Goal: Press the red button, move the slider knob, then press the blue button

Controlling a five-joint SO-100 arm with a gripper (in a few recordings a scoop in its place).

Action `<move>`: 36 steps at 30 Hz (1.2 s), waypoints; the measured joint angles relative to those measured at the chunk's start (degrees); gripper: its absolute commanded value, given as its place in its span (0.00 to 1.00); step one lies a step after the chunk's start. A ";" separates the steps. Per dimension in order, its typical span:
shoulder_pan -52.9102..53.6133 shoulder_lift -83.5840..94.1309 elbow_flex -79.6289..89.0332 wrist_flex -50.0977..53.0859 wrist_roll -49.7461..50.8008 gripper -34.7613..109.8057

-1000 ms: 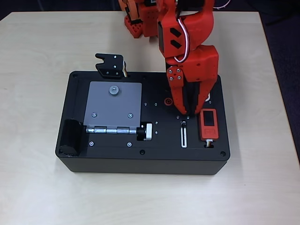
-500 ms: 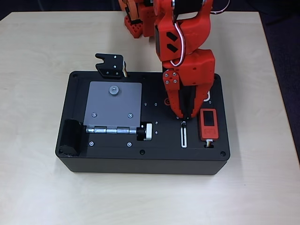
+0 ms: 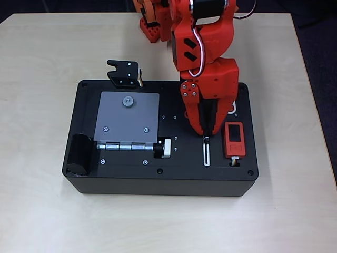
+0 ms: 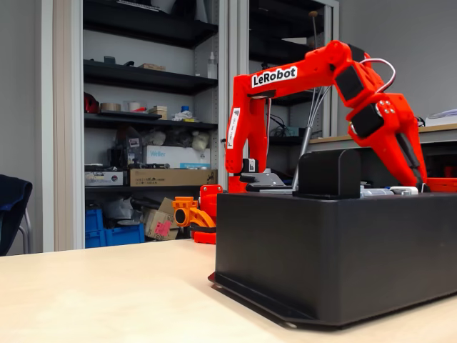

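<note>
In the overhead view, your hand [image 3: 207, 132] is hanging with its fingers nearly closed and holding nothing, tips just above the top end of the slider slot [image 3: 206, 151]. The slider knob [image 3: 206, 139] is sitting at that end. The arm is covering the buttons. You are risking a slip onto the red module [image 3: 235, 139].

In the fixed view, the black box [image 4: 335, 250] is hiding the fingertips, so you are judging depth blind.

red arm bent downward, gripper [image 3: 206, 130] fingers nearly together, pointing down.
</note>
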 measured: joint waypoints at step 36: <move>1.76 -13.18 -13.27 -0.70 -1.32 0.24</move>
